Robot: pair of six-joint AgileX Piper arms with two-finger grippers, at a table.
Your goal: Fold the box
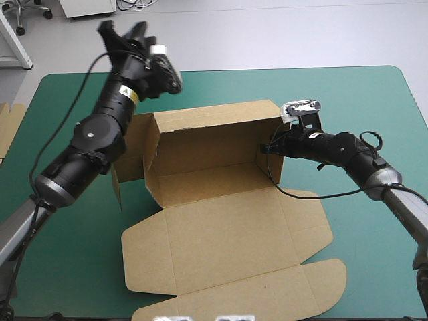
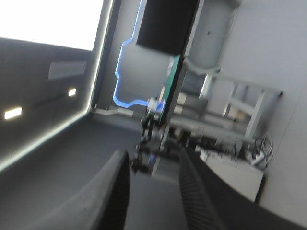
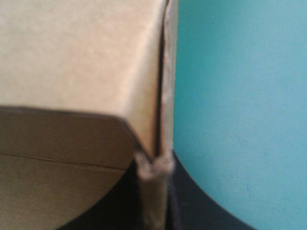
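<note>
Pinching the right end wall of the box (image 1: 221, 227), mid-frame on the tabletop (image 1: 374, 100), my right claw (image 1: 271, 146) could slip and let that wall spring outward, since my left claw (image 1: 124, 31) hangs parted and empty at upper left, bracing nothing.

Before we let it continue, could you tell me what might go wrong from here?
The right gripper alone pinches the box's right wall; pulling could drag or crumple the board. The left gripper hangs open above the table, so the left wall is unsupported and may splay outward.
</note>
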